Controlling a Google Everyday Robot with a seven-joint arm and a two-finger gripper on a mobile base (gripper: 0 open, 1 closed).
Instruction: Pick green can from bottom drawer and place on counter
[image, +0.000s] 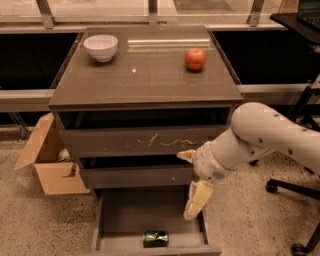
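The green can (155, 238) lies on its side near the front of the open bottom drawer (130, 212). My gripper (192, 179) hangs in front of the cabinet's right side, above the drawer's right edge and up and to the right of the can. It is open and empty, with one cream finger (186, 155) by the top drawer and the other (198, 199) pointing down toward the drawer. The glossy counter (145, 80) tops the cabinet.
A red apple (195, 58) and a white bowl (101, 47) sit on the counter. The scratched top drawer (145, 141) and the middle drawer (135, 176) stand slightly out. An open cardboard box (47, 162) stands at the left, and an office chair base (295, 192) at the right.
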